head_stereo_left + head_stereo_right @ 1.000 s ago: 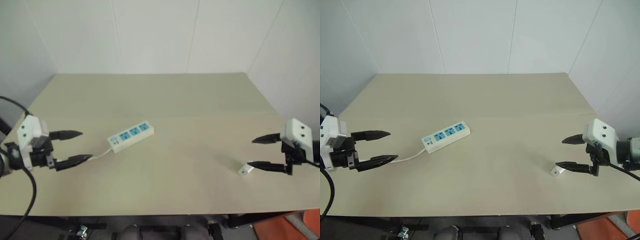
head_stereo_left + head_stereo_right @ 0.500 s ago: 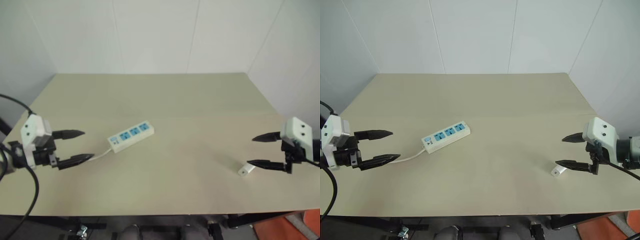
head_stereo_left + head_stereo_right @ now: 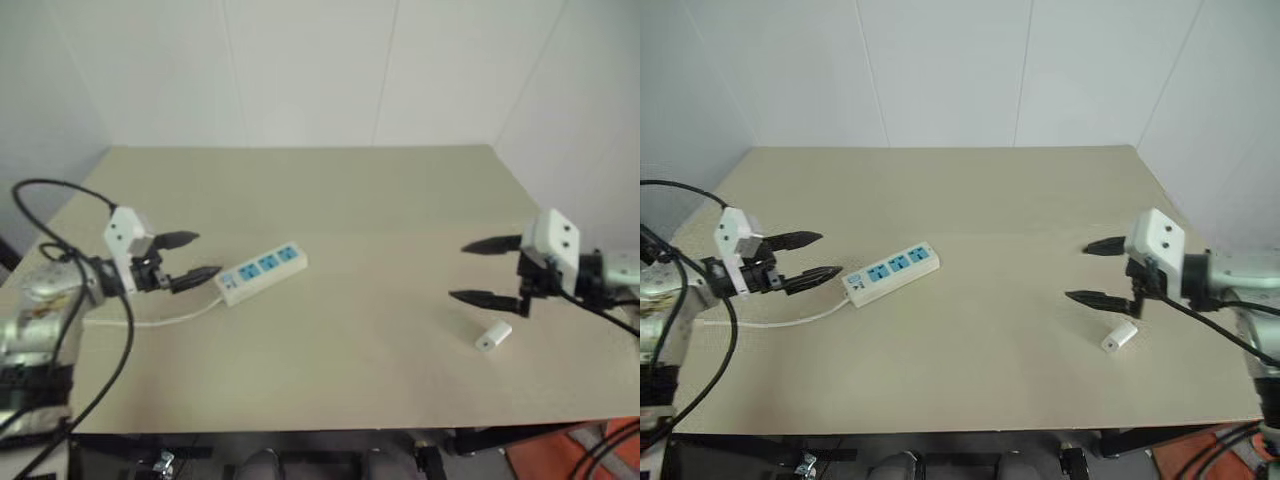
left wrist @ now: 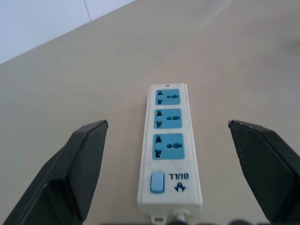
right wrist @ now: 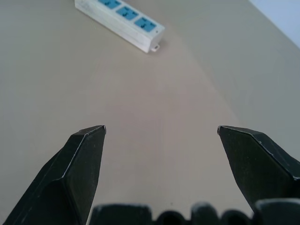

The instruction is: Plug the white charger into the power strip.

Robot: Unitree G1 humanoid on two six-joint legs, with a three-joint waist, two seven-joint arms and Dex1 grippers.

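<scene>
A: Where was the white charger point(image 3: 1119, 336) seen?
B: Lying near the right gripper point(image 3: 1086, 271), held wide, nothing gripped.
A: And the power strip point(image 3: 891, 273)?
B: Left of middle; the left gripper point(image 3: 811, 257) was spread wide, probably to steady it

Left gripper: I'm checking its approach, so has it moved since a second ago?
Yes. The left gripper, open, has come in from the table's left edge, close to the power strip's switch end.
</scene>
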